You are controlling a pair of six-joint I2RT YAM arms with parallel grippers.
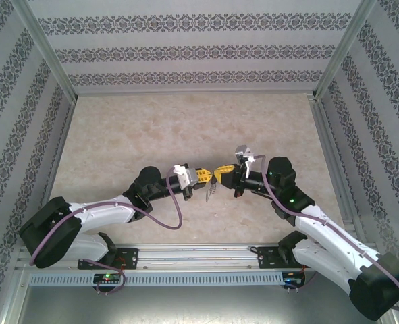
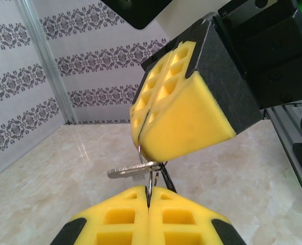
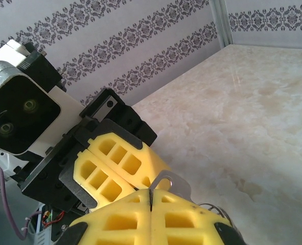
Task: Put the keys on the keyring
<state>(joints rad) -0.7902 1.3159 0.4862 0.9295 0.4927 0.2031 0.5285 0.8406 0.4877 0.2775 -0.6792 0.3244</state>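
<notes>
Nipping thin wire ring (image 2: 150,179) in shut L gripper (image 2: 148,191). Clamping key (image 3: 167,179) in shut R gripper (image 3: 151,194), loop end out at tips; chain (image 3: 212,208) just beside R pads.

— Top view?
— Fixed high, above and behind the arm bases; looks down and forward across the whole desk (image 1: 185,128) to the patterned back wall (image 1: 192,47). Far off.
— Wrist views?
— Mounted just behind the fingers, aimed along them, low and very close. From the left wrist, straight at the right pincer (image 2: 146,127); from the right wrist, straight at the left pincer (image 3: 136,178).
— Shared part?
— The spot where both tips meet, mid-desk toward the near edge: small from above, huge from either wrist.
</notes>
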